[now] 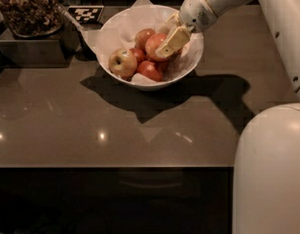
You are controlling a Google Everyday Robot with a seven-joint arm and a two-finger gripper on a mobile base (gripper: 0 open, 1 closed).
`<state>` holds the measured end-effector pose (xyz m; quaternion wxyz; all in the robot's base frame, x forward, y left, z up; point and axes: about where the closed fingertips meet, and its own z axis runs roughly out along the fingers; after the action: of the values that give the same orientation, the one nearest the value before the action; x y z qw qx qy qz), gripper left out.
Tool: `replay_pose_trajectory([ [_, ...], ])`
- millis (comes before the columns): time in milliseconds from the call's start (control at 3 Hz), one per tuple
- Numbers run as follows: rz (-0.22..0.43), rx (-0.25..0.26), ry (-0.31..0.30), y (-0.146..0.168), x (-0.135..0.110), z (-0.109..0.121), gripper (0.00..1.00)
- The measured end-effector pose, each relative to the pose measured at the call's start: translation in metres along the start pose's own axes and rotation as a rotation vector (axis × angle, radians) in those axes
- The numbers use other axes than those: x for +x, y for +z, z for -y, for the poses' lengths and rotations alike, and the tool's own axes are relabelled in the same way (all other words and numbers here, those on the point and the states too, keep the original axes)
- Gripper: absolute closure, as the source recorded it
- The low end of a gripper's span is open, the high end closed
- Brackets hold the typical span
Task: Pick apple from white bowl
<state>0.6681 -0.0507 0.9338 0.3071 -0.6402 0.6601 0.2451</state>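
gripper (pixel 164 40) in the white bowl (pixel 189 65) hides right side of the apple (pixel 151 45). lower apples (pixel 150 71) mostly buried. snack container (pixel 28 9) cut off top-left; robot body (pixel 271 169) cut off right and bottom.

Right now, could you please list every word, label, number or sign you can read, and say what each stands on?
No words, brands or numbers can be read anywhere.
The only sign is a black-and-white patterned marker lying behind the white bowl; it carries squares, not letters.
The pincer is inside that bowl, at the apple.
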Motion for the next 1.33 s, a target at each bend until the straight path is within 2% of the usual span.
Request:
replay_pose_trajectory([
  [333, -0.009, -0.003, 0.000, 0.001, 0.000, 0.002, 0.51],
  [667, -0.009, -0.004, 0.000, 0.000, -0.001, 0.002, 0.74],
  [1000, 0.055, -0.059, -0.043, -0.002, -0.017, -0.012, 0.97],
  [1333, 0.103, -0.112, -0.108, -0.005, -0.044, -0.035, 1.00],
])
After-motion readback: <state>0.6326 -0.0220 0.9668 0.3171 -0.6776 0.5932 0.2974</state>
